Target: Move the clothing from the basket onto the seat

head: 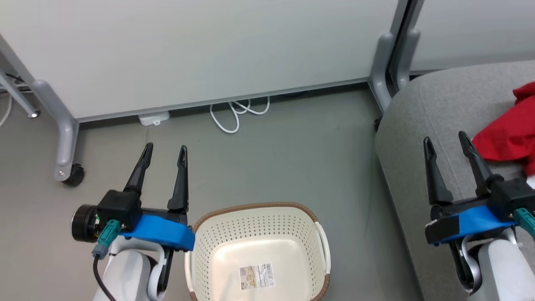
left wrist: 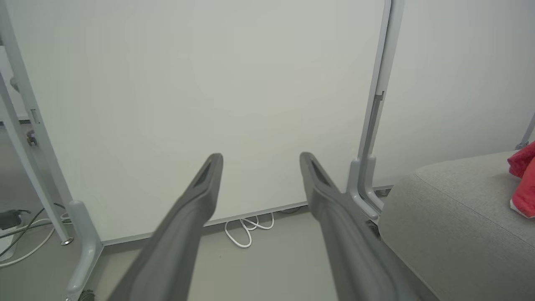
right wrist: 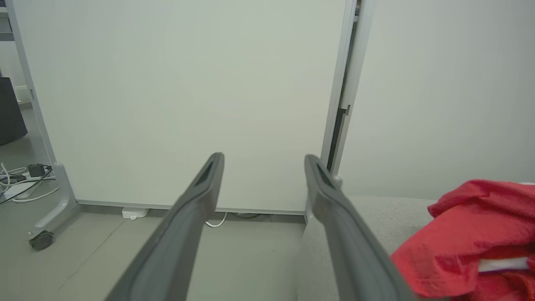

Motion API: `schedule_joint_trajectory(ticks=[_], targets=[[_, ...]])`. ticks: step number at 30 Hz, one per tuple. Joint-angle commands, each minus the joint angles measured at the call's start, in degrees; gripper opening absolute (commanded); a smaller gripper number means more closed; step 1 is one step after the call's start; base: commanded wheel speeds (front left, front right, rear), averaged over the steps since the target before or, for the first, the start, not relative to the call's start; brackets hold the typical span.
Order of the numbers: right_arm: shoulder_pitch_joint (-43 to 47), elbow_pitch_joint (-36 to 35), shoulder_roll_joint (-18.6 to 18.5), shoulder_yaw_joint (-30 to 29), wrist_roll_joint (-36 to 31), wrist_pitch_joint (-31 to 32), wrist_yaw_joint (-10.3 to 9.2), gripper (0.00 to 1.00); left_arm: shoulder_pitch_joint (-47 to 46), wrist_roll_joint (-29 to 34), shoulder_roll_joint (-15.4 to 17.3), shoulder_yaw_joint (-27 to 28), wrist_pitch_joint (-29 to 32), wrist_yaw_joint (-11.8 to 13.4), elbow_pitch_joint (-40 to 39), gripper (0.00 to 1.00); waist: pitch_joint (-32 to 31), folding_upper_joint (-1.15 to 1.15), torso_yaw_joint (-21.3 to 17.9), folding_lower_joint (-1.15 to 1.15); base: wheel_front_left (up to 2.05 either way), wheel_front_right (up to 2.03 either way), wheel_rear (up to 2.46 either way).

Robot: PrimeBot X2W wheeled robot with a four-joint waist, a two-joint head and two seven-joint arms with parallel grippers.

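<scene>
Red clothing (head: 508,131) lies bunched on the grey seat (head: 434,104) at the right edge of the head view; the same red clothing (right wrist: 468,238) shows a white strip in the right wrist view, and the clothing (left wrist: 522,179) appears on the seat (left wrist: 451,217) in the left wrist view. The cream basket (head: 317,246) stands on the floor at bottom centre, holding just its paper label (head: 256,276). My left gripper (head: 165,152) hovers open over the floor left of the basket. Above the seat, my right gripper (head: 446,140) is open with nothing in it, just left of the clothing.
White partition panels on grey wheeled legs (head: 67,146) close off the far side. A white cable loop (head: 234,115) and a small white box (head: 154,118) lie on the floor beneath them. Grey floor (head: 292,159) stretches between basket, panels and seat.
</scene>
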Motion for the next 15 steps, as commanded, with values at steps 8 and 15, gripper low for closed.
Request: schedule_joint_trajectory(ticks=[8, 15], targets=[[6.0, -0.1, 2.2, -1.0, 1.0, -0.2, 0.01, 1.00, 6.5, 2.6, -2.2, 4.9, -0.2, -1.4, -2.0, 1.00, -5.1, 0.00, 4.2, 0.01, 0.00, 0.00, 0.00], [8.9, 0.1, 3.8, -1.4, 2.0, -0.2, 0.01, 1.00, 9.4, 3.9, -3.2, 6.9, -0.2, -2.4, -3.0, 1.00, -6.0, 0.00, 5.1, 0.01, 0.00, 0.00, 0.00]])
